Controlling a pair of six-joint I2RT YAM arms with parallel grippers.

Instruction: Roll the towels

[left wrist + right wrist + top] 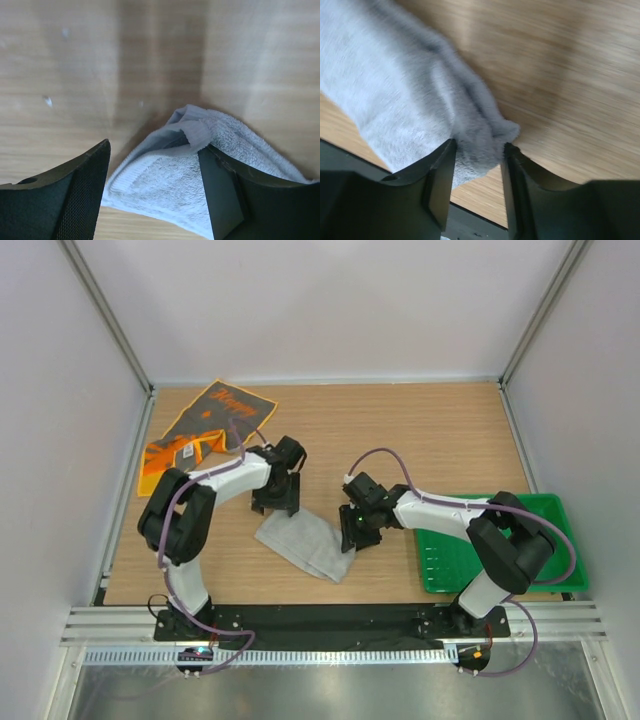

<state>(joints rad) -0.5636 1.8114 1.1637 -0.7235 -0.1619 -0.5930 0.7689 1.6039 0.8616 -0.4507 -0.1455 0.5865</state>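
The light grey towel [308, 548] lies crumpled on the wooden table between my two arms. My left gripper [274, 504] is over its far left corner. In the left wrist view that gripper [155, 147] is open: the towel [160, 185] lies between the fingers, a fold drapes over the right finger [225, 195], and the left finger stands apart from the cloth. My right gripper [354, 536] is at the towel's right end. In the right wrist view it [479, 145] is partly open around a bunched corner of the towel [395, 90], cloth touching both fingers. The dark grey and orange towel [207, 426] lies spread out at the far left.
A green plastic tray [545, 510] sits at the right near edge, partly under my right arm. White walls with metal frame posts enclose the table on the left, back and right. A metal rail [330, 625] runs along the near edge.
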